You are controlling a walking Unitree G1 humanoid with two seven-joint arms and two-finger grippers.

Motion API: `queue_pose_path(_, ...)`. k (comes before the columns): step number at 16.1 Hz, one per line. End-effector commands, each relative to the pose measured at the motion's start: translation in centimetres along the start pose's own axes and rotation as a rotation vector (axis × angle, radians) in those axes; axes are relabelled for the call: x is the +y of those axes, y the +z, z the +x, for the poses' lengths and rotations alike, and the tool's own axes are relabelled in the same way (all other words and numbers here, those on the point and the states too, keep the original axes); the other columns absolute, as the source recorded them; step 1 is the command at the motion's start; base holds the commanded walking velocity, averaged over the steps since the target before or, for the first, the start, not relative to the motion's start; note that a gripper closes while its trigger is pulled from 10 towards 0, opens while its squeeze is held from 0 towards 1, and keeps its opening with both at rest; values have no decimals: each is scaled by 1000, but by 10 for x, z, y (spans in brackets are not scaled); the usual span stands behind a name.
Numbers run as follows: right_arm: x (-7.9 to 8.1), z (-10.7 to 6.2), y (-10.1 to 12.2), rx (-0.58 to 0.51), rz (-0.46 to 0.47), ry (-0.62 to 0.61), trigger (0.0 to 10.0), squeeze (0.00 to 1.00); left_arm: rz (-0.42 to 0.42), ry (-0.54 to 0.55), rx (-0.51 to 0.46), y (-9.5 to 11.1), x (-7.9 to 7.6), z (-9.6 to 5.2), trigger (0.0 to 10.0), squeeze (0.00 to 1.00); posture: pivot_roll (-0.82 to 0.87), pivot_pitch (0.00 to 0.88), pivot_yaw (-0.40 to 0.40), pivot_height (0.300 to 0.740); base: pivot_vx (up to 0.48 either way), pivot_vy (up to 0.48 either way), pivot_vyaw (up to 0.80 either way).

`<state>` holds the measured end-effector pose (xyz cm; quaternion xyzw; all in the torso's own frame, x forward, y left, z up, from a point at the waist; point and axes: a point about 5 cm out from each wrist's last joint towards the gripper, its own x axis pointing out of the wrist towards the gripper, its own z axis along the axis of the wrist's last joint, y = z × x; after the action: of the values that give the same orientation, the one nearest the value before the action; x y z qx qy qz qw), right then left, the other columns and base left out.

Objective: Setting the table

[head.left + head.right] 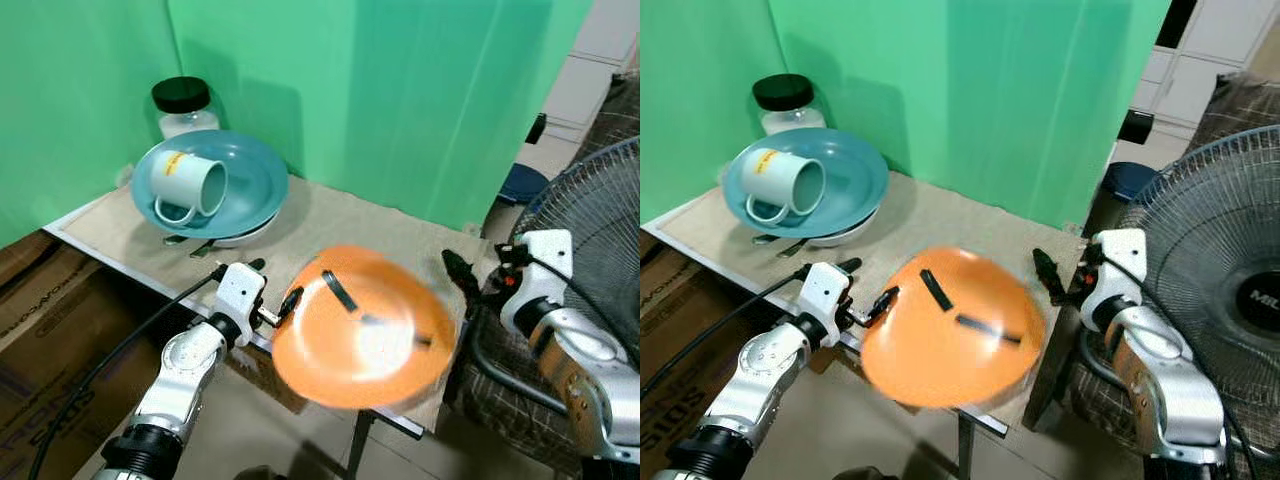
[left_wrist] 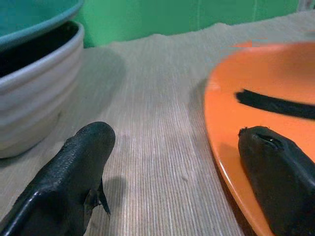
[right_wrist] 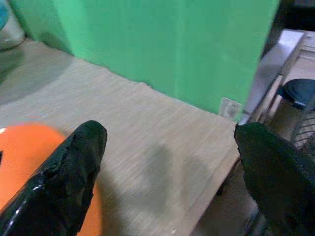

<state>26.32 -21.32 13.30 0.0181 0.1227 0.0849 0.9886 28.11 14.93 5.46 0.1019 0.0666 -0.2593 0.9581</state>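
Plate (image 1: 365, 330), orange, sat tilted at the near edge of the table (image 1: 330, 225), blurred, with two dark strips on its face. Head views: left gripper (image 1: 272, 300) was at the plate's left rim, fingers spread, one reaching onto the rim; right gripper (image 1: 1052, 272) stood just off the plate's right side, fingers apart, holding nothing. Back left on the table a blue plate (image 1: 250, 180) rested on a white bowl (image 1: 245, 237) with a white mug (image 1: 192, 187) lying on its side in it, a black-lidded jar (image 1: 183, 105) behind. Left wrist view: orange rim ran between the spread fingers (image 2: 74, 167), not yet pinched; white bowl close by. Right wrist view: fingers (image 3: 74, 162) wide, plate edge beside one, bare table ahead. Step, by my read: positioning the orange plate. Next move needs the left fingers pressed onto the rim before any lift, else it slides off the edge.
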Motion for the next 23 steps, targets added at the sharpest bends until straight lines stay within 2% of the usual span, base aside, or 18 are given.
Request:
queue_pose_path(1, -11, -1, 6, -1, 12, -35, 10000, 0, -22, 14, 119, -24, -3, -9, 10000, 0, 28, 0, -11, 740, 0, 0, 0)
queue_pose_path(3, -25, -2, 9, 20, 22, -57, 10000, 0, -19, 28, 131, -28, -4, -8, 10000, 0, 25, 0, -16, 740, 0, 0, 0)
queue_pose_path(4, -27, -3, 10, 23, 23, -58, 10000, 0, -18, 30, 134, -28, -4, -8, 10000, 0, 25, 0, -16, 740, 0, 0, 0)
queue_pose_path(5, -33, -6, 5, 91, 14, -23, 10000, 0, -14, 38, 136, -29, -5, -7, 10000, 0, 25, 0, -19, 740, 0, 0, 0)
queue_pose_path(6, -32, -9, 1, 135, 7, 35, 10000, 0, -15, 46, 136, -30, -5, -7, 10000, 0, 24, 0, -20, 740, 0, 0, 0)
queue_pose_path(8, -30, -18, -10, 248, -66, 145, 10000, 0, -8, 57, 141, -30, -4, -7, 10000, 0, 23, 0, -20, 740, 0, 0, 0)
queue_pose_path(10, -31, -20, -14, 301, -49, 155, 10000, 0, -5, 64, 143, -31, -3, -6, 10000, 0, 22, 0, -21, 740, 0, 0, 0)
queue_pose_path(13, -31, -22, -13, 382, 130, 202, 10000, 0, 2, 86, 152, -33, -1, -7, 10000, 0, 22, 0, -21, 740, 0, 0, 0)
queue_pose_path(16, -21, -28, -19, 499, 249, 285, 10000, 0, 3, 90, 153, -33, -1, -6, 10000, 0, 24, 0, -24, 740, 0, 0, 0)
queue_pose_path(17, -14, -28, -25, 555, 315, 307, 10000, 0, 4, 91, 153, -33, 0, -6, 10000, 0, 25, 0, -27, 740, 0, 0, 0)
queue_pose_path(19, -5, -27, -25, 567, 405, 347, 10000, 0, 5, 91, 152, -33, 0, -6, 10000, 0, 29, 0, -28, 740, 0, 0, 0)
queue_pose_path(20, 4, -23, -20, 544, 510, 399, 10000, 0, 7, 92, 152, -33, 1, -6, 10000, 0, 29, 0, -26, 740, 0, 0, 0)
queue_pose_path(21, 9, -20, -15, 515, 566, 433, 10000, 0, 9, 92, 153, -33, 1, -6, 10000, 0, 30, 0, -26, 740, 0, 0, 0)
queue_pose_path(23, 19, -20, -15, 551, 585, 478, 10000, 0, 10, 92, 154, -33, 2, -6, 10000, 0, 31, 0, -24, 740, 0, 0, 0)
